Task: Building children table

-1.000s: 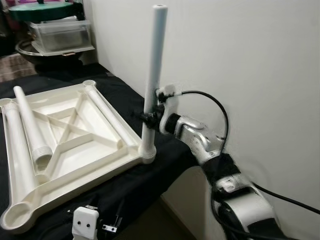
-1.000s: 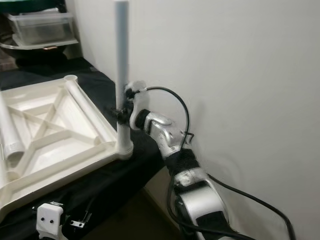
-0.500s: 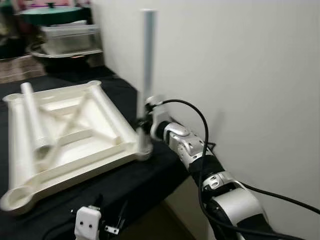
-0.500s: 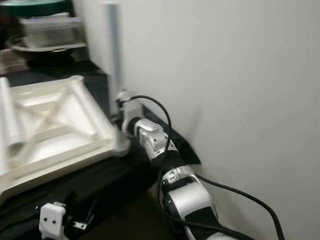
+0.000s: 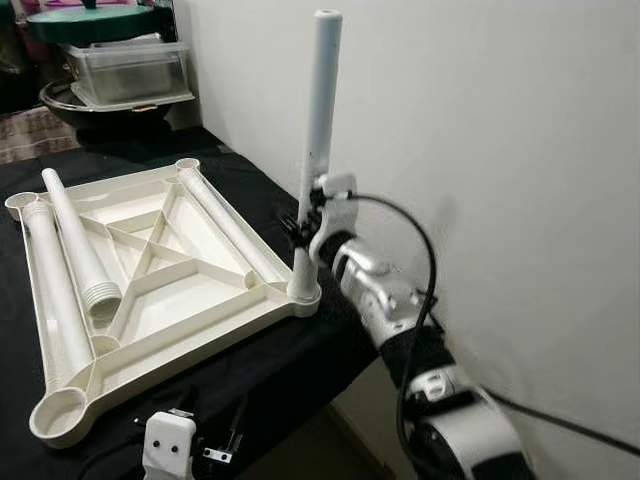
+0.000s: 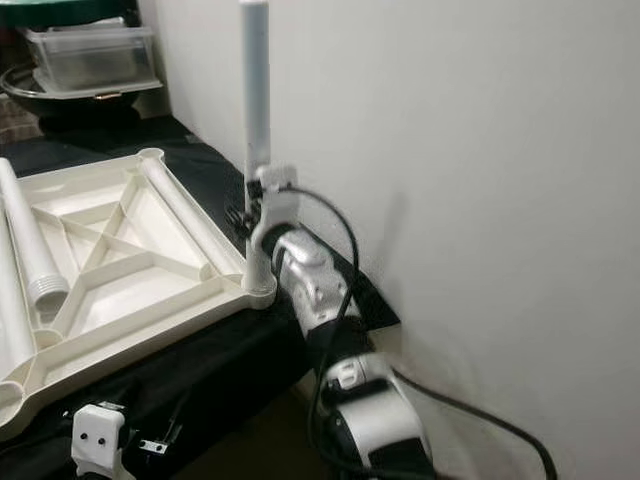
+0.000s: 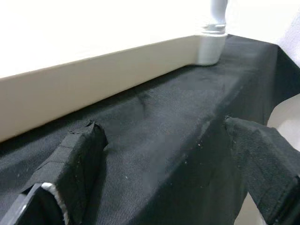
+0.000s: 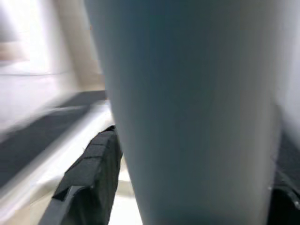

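With the right gripper (image 5: pixel 303 228) clenched around the upright leg (image 5: pixel 318 130) at frame centre, seated in the tabletop (image 5: pixel 150 290) corner socket, keep it vertical while twisting it home. At lower left, the left gripper (image 7: pixel 164 164) rests released on black cloth (image 7: pixel 178 140).

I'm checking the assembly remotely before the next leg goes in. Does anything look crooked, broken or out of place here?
Nothing stands out. The upright leg stands straight in the corner socket of the upside-down tabletop, with the right pincer around it. Three more legs lie flat in the tabletop's recess.
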Controlling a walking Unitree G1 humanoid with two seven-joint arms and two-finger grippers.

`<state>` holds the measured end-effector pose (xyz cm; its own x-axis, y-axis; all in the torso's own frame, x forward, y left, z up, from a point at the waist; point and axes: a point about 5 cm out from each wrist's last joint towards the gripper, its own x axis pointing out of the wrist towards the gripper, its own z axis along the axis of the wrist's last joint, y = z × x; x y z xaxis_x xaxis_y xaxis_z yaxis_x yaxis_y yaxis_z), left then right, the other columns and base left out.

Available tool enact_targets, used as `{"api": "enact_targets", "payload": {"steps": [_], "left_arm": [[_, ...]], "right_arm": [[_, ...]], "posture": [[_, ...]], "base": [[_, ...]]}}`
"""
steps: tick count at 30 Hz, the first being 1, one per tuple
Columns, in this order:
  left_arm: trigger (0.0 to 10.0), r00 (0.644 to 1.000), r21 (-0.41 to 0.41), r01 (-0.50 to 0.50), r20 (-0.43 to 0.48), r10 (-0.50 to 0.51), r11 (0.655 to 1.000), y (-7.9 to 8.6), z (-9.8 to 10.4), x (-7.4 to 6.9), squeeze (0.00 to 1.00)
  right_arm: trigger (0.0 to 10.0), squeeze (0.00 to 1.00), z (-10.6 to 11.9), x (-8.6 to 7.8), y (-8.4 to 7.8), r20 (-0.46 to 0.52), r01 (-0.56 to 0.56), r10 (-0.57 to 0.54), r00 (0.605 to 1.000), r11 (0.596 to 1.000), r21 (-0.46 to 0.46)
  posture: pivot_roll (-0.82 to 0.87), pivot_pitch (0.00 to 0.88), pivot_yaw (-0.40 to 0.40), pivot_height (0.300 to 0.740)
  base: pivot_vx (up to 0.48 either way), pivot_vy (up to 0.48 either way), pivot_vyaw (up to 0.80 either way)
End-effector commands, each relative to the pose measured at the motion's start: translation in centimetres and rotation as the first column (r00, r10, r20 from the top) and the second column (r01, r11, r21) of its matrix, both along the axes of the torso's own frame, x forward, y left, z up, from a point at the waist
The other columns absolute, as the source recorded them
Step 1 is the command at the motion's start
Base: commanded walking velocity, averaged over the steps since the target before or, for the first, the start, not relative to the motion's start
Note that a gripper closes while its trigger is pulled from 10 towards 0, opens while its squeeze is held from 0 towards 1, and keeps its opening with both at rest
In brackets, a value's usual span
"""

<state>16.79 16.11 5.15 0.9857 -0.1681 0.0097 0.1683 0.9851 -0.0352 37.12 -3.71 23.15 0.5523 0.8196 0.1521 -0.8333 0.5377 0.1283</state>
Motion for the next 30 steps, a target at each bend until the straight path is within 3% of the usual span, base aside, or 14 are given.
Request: {"api": "enact_targets", "payload": {"steps": [1,7,8,9,11,13,17,18,20,23,24,25,29,30], "left_arm": [[10.0,0.998,-0.007,-0.001,-0.064,0.000,1.000,0.0,-1.1,-0.5,0.00],[10.0,0.998,-0.007,-0.004,-0.062,0.003,1.000,0.0,-1.1,-0.4,0.00],[10.0,0.998,-0.007,-0.005,-0.061,0.004,1.000,0.0,-1.0,-0.4,0.00],[10.0,0.998,-0.007,-0.005,-0.061,0.005,1.000,0.0,-1.0,-0.5,0.00],[10.0,0.998,-0.007,-0.005,-0.061,0.005,1.000,0.0,-1.0,-0.5,0.00],[10.0,0.998,-0.007,-0.003,-0.062,0.003,1.000,0.0,-1.0,-0.5,0.00],[10.0,0.998,-0.007,0.000,-0.062,-0.001,1.000,0.0,-1.0,-0.6,0.00],[10.0,0.998,-0.006,0.002,-0.063,-0.002,1.000,0.0,-1.0,-0.6,0.00],[10.0,0.998,-0.007,0.002,-0.063,-0.003,1.000,0.0,-1.0,-0.7,0.00],[10.0,0.998,-0.009,0.002,-0.063,-0.002,1.000,-0.1,-1.0,-0.7,0.00],[10.0,0.998,-0.009,0.000,-0.063,-0.001,1.000,-0.1,-1.0,-0.7,0.00],[10.0,0.998,-0.010,-0.001,-0.063,0.001,1.000,-0.1,-1.0,-0.7,0.00],[10.0,0.998,-0.010,-0.002,-0.064,0.001,1.000,-0.1,-1.0,-0.7,0.00],[10.0,0.998,-0.010,0.000,-0.064,-0.001,1.000,-0.1,-1.0,-0.7,0.00]], "right_arm": [[10.0,0.00,-0.3,-1.7,1.4,0.035,-0.275,0.275,0.961,0.961,-0.028],[10.0,0.00,-2.8,-3.9,1.4,0.047,-0.434,0.455,0.889,0.872,-0.227],[3.7,0.00,-3.9,-4.0,1.8,0.025,-0.420,0.440,0.898,0.870,-0.257],[0.0,0.00,-5.4,-3.5,2.1,-0.031,-0.354,0.363,0.931,0.884,-0.306],[0.0,0.00,-6.5,-3.0,2.2,-0.063,-0.272,0.268,0.961,0.898,-0.346],[0.0,0.00,-8.0,-1.2,1.6,-0.113,-0.025,-0.022,0.993,0.914,-0.404],[0.0,0.00,-8.5,0.1,0.2,-0.123,0.170,-0.246,0.962,0.883,-0.438],[0.0,0.00,-8.7,0.9,-1.3,-0.122,0.326,-0.418,0.900,0.833,-0.446],[0.0,0.00,-8.8,2.0,-4.9,-0.070,0.623,-0.726,0.684,0.632,-0.462],[0.0,0.00,-8.9,1.9,-5.9,-0.072,0.679,-0.781,0.620,0.580,-0.450],[1.3,0.00,-8.9,1.6,-4.7,-0.113,0.642,-0.743,0.660,0.635,-0.429],[10.0,0.00,-8.7,1.3,-3.4,-0.139,0.600,-0.699,0.702,0.685,-0.412],[10.0,0.00,-7.6,0.7,-1.0,-0.144,0.521,-0.589,0.795,0.786,-0.333],[10.0,0.76,-6.7,0.6,-0.4,-0.133,0.500,-0.549,0.826,0.820,-0.278]], "posture": [[0.14,0.000,-0.116,0.740],[0.14,0.000,-0.116,0.740],[0.15,0.000,-0.117,0.740],[0.15,0.000,-0.114,0.740],[0.14,0.000,-0.113,0.740],[0.14,0.000,-0.109,0.740],[0.14,0.000,-0.109,0.740],[0.14,0.000,-0.108,0.740],[0.14,0.000,-0.111,0.740],[0.14,0.000,-0.113,0.740],[0.14,0.000,-0.112,0.740],[0.14,0.000,-0.112,0.740],[0.14,0.000,-0.109,0.740],[0.14,0.000,-0.109,0.740]], "base": [[0.000,0.000,0.00],[0.000,0.000,0.00],[0.000,0.000,0.00],[0.000,0.000,0.00],[0.000,0.000,0.00],[0.000,0.000,0.00],[0.000,0.000,0.00],[0.000,0.000,0.00],[0.000,0.000,0.00],[0.000,0.000,0.00],[0.000,0.000,0.00],[0.000,0.000,0.00],[0.000,0.000,0.00],[0.000,0.000,0.00]]}}
